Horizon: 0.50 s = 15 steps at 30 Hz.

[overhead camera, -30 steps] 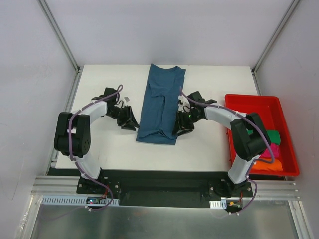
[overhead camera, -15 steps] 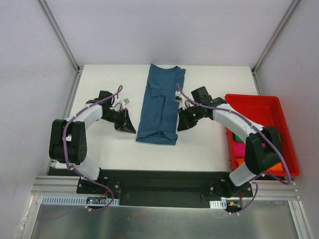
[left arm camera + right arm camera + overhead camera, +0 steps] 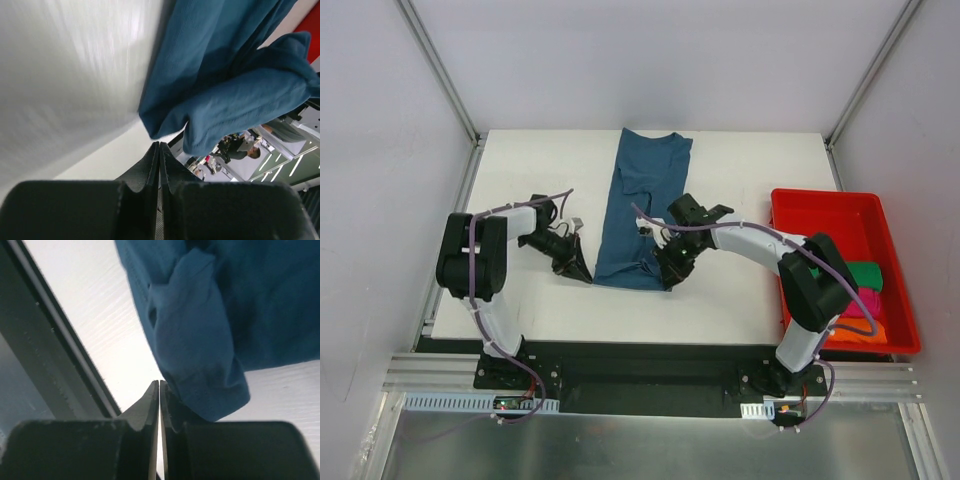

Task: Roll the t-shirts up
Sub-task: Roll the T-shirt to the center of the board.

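A white desk [image 3: 740, 295] is seen within pale walls framed by aluminium posts. Near its front edge, the left tool [image 3: 582, 272] and the right tool [image 3: 669, 279] are held with fingers pressed together on no cloth, one at either near corner of the teal t-shirt [image 3: 645, 200]. The shirt is laid mid-desk as a narrow strip, its long axis running near to far, bunched hem nearest, neck farthest. Rightward, coloured t-shirts [image 3: 868, 300] are piled in a red tray [image 3: 825, 196].
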Each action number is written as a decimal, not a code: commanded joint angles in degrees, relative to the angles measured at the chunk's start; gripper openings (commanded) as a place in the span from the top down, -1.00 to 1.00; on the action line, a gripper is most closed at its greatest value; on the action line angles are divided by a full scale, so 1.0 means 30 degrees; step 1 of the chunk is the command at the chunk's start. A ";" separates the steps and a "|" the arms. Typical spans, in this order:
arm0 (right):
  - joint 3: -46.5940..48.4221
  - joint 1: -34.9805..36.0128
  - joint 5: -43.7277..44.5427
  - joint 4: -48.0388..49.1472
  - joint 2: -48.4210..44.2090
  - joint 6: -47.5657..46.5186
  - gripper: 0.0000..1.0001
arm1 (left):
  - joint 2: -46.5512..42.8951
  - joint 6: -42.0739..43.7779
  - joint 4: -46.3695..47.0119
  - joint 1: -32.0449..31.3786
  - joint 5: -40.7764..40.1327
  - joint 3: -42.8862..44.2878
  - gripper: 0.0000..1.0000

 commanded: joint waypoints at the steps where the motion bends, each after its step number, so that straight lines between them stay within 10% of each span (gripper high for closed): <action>1: 0.1811 0.0079 0.1418 0.0264 0.0792 -0.0991 0.91 | 0.1706 0.0293 -0.0303 -0.0241 0.1081 0.2599 1.00; 15: 0.5328 -0.0945 0.7308 0.1525 0.1411 -0.2221 0.88 | 0.1195 0.1926 0.0019 0.0199 0.1323 0.8381 0.97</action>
